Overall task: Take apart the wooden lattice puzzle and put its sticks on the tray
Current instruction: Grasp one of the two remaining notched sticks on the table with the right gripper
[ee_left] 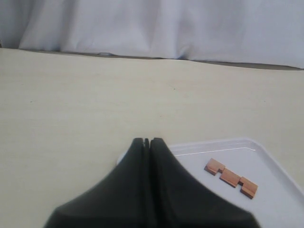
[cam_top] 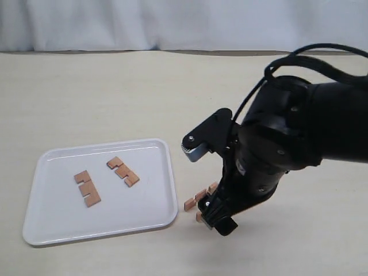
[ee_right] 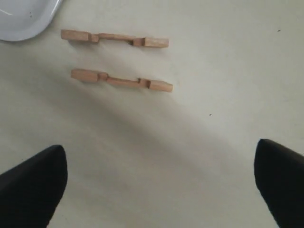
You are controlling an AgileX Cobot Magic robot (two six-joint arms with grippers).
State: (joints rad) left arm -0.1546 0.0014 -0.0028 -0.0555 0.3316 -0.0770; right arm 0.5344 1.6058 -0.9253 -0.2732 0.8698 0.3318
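Sticks, two side by side, lie loose beneath the wide-apart right pincer.

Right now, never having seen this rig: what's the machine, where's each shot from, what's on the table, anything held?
A two-armed robot; each arm ends in a claw. One picture comes from a camera off the arms, the other two from each wrist. On the table sits a white tray holding two notched sticks. Two loose sticks lie on the table beside it, near the right claw, which is open and empty. The left claw is shut on nothing.
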